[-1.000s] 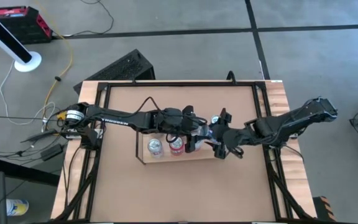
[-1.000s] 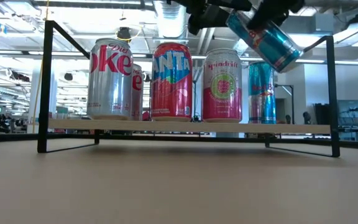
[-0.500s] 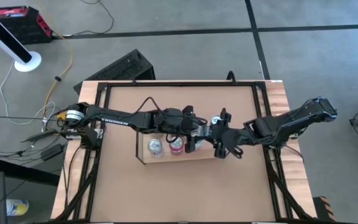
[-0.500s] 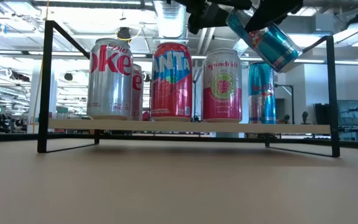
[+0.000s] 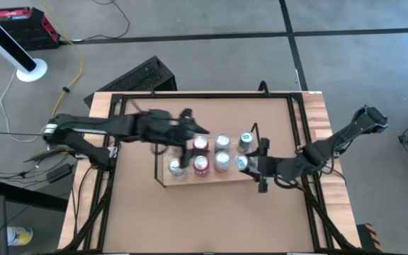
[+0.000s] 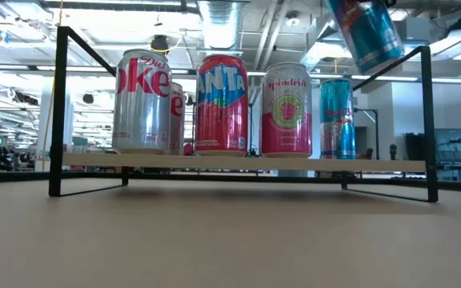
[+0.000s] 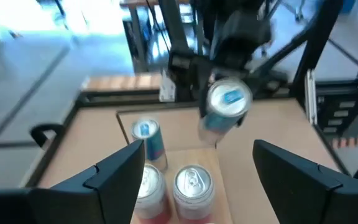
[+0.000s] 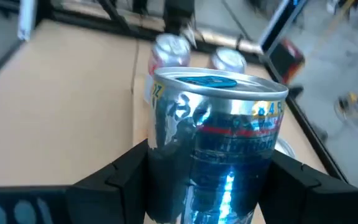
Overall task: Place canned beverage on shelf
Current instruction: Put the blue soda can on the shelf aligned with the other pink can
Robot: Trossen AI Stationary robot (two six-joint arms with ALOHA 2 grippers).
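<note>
The shelf is a light-wood board with black wire uprights, standing mid-table. On it stand a Diet Coke can, a Fanta can, a Spindrift can and a blue can, with more cans behind. My right gripper is shut on another blue can above the shelf's right end; the can also shows in the low view. My left gripper is open and empty above the shelf's left part. My right gripper pinches the blue can's round wall between its two fingers, below the can's top. The fingers come roughly level from the table's right. The can is lifted clear above the shelf's right end, slightly tilted, its top up.
Black rails frame the brown tabletop. The near half of the table in front of the shelf is bare board. Cables and a black box lie on the floor beyond the far left edge.
My left gripper has drawn back from the blue can toward the table's left. My right gripper has carried the can a little toward the table's right and near edge. The can now stands more upright and higher above the shelf.
</note>
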